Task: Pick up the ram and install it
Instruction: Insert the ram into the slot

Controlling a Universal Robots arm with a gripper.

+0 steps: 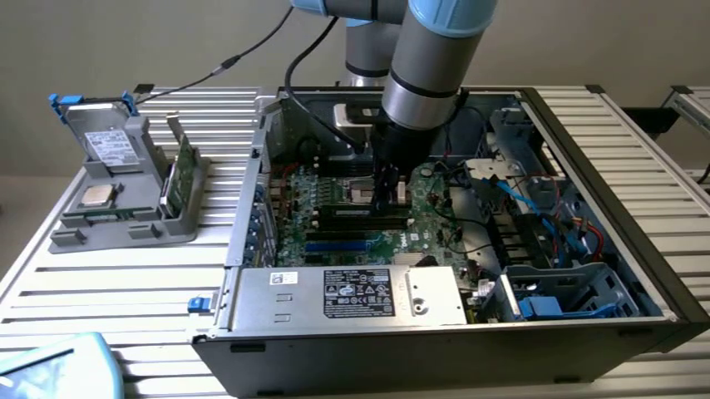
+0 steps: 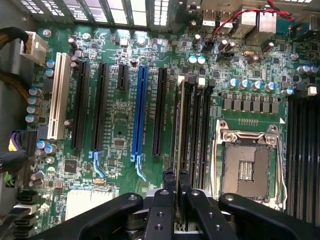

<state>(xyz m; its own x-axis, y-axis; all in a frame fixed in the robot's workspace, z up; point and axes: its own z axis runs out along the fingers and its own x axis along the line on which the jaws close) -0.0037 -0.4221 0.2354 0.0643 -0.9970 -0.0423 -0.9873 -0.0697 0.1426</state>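
The ram (image 2: 179, 130) shows edge-on as a thin strip standing along the black memory slot nearest the blue slot, beside the empty processor socket (image 2: 246, 165). My gripper (image 2: 177, 182) is shut on the ram's near end, one black finger on each side of it. In the exterior view the gripper (image 1: 387, 199) reaches straight down into the open computer case, onto the green motherboard (image 1: 332, 224). Whether the ram is fully seated in the slot cannot be told.
Case walls and a silver power supply (image 1: 344, 295) surround the motherboard. Blue and red cables (image 1: 554, 216) lie at the exterior view's right. A grey holder (image 1: 128, 212) outside the case carries a drive (image 1: 111, 150), a silver chip (image 1: 98, 196) and a green stick (image 1: 181, 176).
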